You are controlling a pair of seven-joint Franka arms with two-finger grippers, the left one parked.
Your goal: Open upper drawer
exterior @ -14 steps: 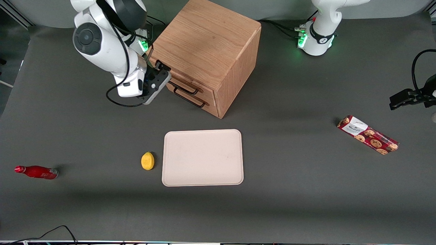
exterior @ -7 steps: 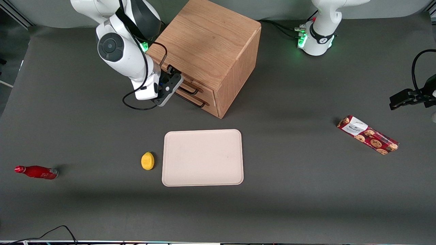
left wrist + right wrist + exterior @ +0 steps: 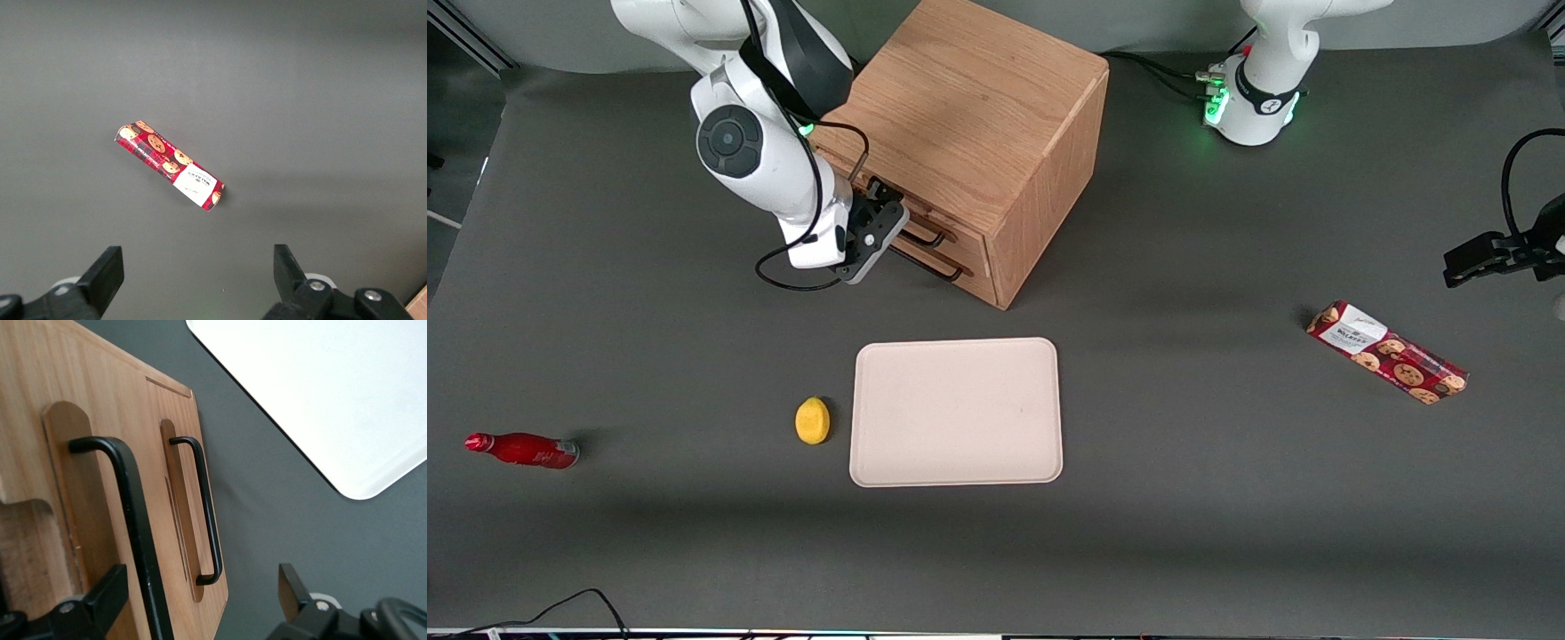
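Hand [image 3: 197,600] open, straddling upper drawer [image 3: 87,513] handle [image 3: 137,527].

cabinet [image 3: 969,116]: light oak | drawer handles [image 3: 200,507]: black | tray [image 3: 957,412]: cream | lemon [image 3: 812,420]: yellow | bottle [image 3: 523,449]: red | cookie pack [image 3: 1386,352]: red, cookie print | gripper [image 3: 871,233]: black, at the drawer fronts

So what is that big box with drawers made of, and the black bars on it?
The cabinet looks like light, matte-finished wood: grain lines run across its top. The upper drawer front shows the same grain. Its handle looks like thin black-painted metal, though it could be plastic. The pincer sits in front of that handle, fingers apart.
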